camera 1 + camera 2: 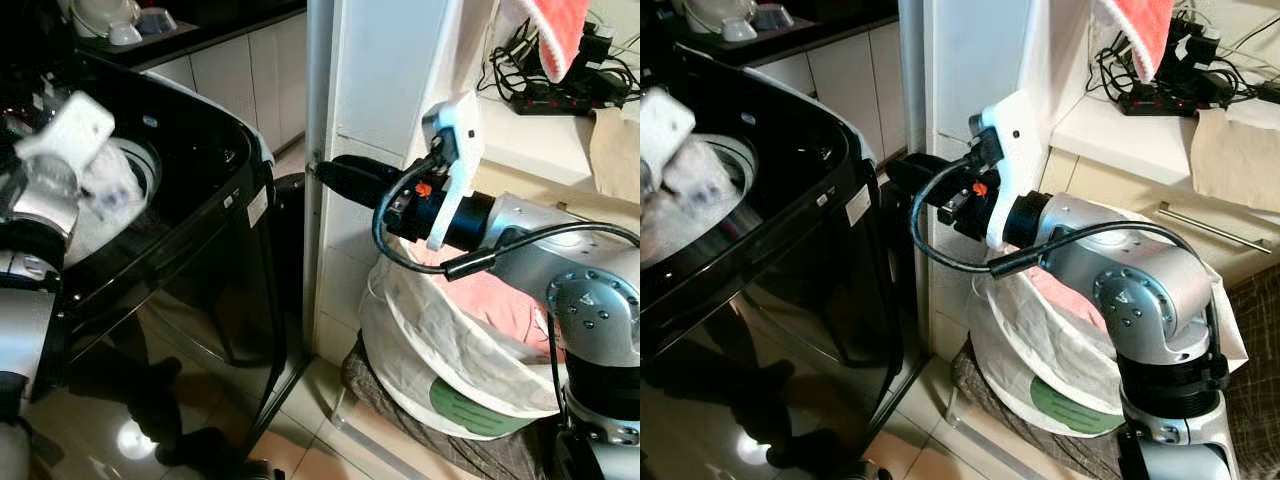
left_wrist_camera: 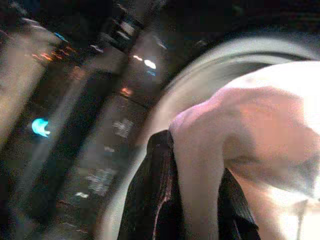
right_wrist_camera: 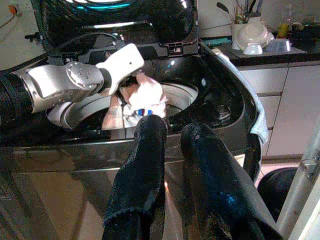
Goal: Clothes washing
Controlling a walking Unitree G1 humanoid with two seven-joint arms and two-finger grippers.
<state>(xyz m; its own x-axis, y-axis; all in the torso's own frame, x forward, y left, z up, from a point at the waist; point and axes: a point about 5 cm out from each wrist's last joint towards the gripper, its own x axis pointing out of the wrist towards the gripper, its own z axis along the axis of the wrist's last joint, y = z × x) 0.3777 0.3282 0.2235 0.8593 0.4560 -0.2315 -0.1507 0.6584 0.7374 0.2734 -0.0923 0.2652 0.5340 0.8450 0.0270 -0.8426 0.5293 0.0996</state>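
Note:
The black top-loading washing machine (image 1: 215, 170) stands open on the left, its pale drum (image 3: 177, 95) showing. My left gripper (image 3: 129, 86) hangs over the drum, shut on a pale pink garment (image 3: 142, 100) that droops into the opening. In the left wrist view the garment (image 2: 240, 120) drapes over a black finger (image 2: 152, 190). My right gripper (image 1: 325, 172) is held out level in front of the white pillar and points at the machine. Its fingers (image 3: 142, 165) lie close together with nothing between them.
A white laundry bag (image 1: 430, 350) with pink clothes (image 1: 490, 295) sits on a brown cloth-covered seat under my right arm. The white pillar (image 1: 385, 70) stands between bag and machine. A shelf with cables (image 1: 560, 95) and a hanging red towel (image 1: 555, 30) is at right; bowls (image 1: 110, 20) sit behind.

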